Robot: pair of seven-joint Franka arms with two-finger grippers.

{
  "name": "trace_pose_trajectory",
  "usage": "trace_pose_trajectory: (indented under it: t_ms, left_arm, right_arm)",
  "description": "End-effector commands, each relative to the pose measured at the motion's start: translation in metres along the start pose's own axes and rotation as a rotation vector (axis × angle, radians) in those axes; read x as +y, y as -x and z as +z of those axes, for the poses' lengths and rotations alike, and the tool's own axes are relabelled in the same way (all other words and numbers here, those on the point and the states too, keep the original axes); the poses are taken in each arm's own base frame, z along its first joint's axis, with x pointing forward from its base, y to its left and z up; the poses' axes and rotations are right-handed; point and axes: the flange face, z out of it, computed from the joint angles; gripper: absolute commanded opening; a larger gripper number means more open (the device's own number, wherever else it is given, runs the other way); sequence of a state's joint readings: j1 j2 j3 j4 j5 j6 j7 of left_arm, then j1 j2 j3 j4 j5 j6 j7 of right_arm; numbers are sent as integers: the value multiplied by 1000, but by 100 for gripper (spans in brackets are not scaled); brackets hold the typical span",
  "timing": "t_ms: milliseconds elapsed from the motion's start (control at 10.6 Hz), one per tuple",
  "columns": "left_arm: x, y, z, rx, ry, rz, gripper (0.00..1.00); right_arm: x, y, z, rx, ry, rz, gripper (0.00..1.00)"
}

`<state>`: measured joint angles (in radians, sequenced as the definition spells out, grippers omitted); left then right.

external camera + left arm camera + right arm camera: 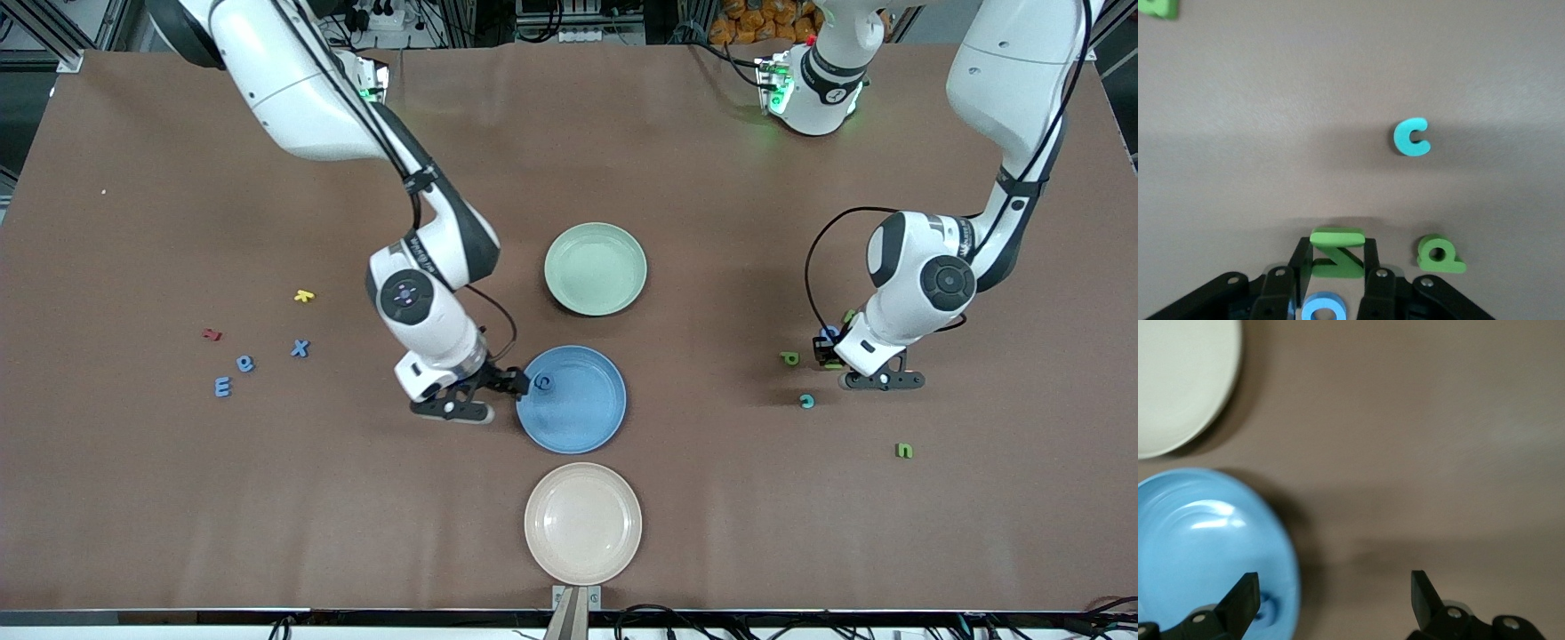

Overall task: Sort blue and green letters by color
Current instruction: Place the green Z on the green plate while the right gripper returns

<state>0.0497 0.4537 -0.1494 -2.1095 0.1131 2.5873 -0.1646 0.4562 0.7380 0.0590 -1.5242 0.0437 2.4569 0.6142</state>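
Two glossy white jointed arms, black elbow joints, round dark wrist caps, black cables looped alongside; green lights at bases; black two-finger right gripper (520, 384) and left gripper (831, 351), silver screws.

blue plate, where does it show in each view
Front view: the blue plate lies mid-table between the green plate and the cream plate, a blue letter on it, the open right gripper over its rim.
Left wrist view: not in it.
Right wrist view: blue plate beside one finger, the cream plate next to it.
Shared landmark: the cream plate.
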Motion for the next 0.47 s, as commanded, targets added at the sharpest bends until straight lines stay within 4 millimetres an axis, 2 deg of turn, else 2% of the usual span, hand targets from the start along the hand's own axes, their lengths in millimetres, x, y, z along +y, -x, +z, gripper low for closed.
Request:
trace_pose_trajectory:
  t_ms: [0,189,378]
  left_arm:
    - [13,-1,-44,11,-28,17,0]
    - [34,0,-54,14,-16,34,0]
    - [61,4,-60,17,0,6,0]
  right_arm:
    - [76,-42,-27,-36,46,-29,100]
    - [140,-66,-43,-54,69,-42,100]
    - [201,-75,-57,-78,101,-53,100]
